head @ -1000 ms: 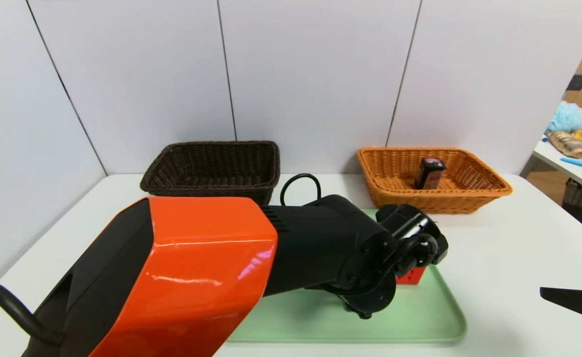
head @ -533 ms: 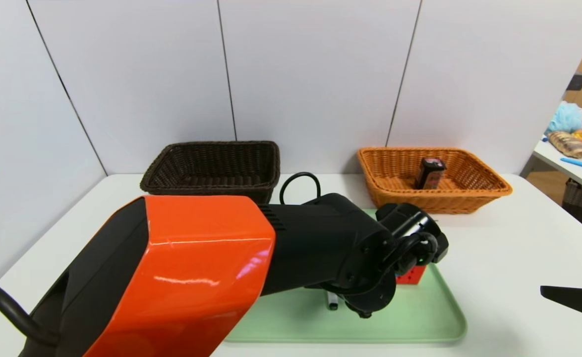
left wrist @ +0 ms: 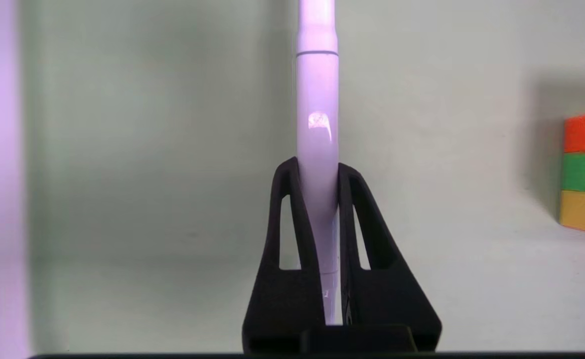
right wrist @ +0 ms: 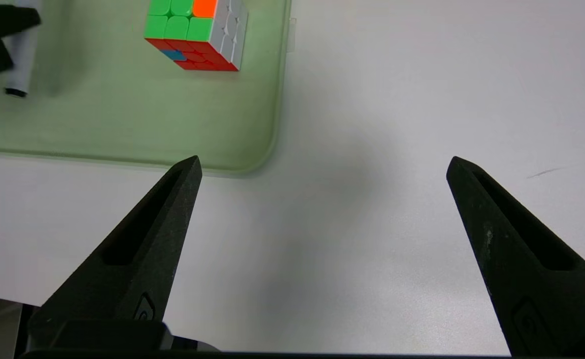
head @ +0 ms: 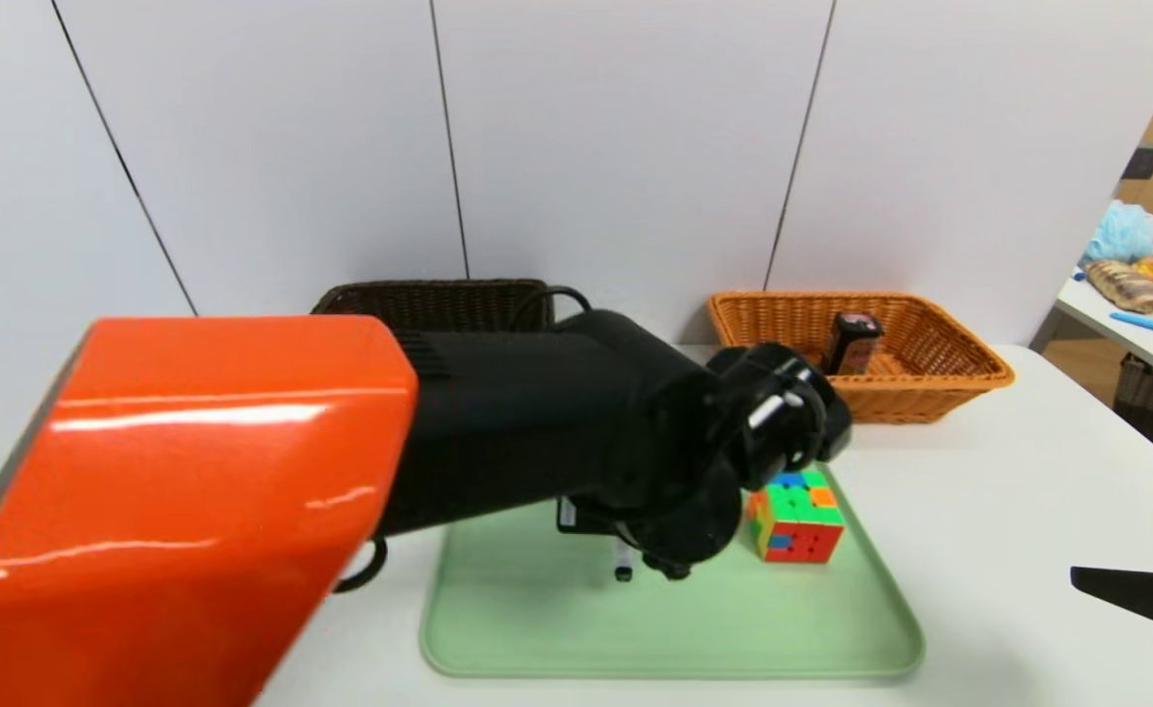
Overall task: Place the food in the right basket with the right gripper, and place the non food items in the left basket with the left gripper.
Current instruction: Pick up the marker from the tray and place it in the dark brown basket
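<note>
My left gripper (left wrist: 317, 167) is shut on a white marker (left wrist: 316, 99) and holds it above the green tray (head: 635, 628). The marker's dark tip (head: 623, 570) pokes out under my left wrist in the head view. A coloured puzzle cube (head: 796, 516) sits on the tray's right side, apart from the marker. The dark brown left basket (head: 419, 295) is mostly hidden behind my left arm. In the orange right basket (head: 930, 363) stands a dark packet (head: 851, 342). My right gripper (right wrist: 322, 164) hangs open over bare table, right of the tray's near corner.
My orange and black left arm (head: 243, 491) fills the left half of the head view. A second table (head: 1136, 334) with assorted items stands at the far right. A white wall panel runs right behind both baskets.
My left gripper has shut on the marker and risen with it, drawing back toward the left. The puzzle cube, before mostly hidden, now shows whole. The right arm has not moved.
</note>
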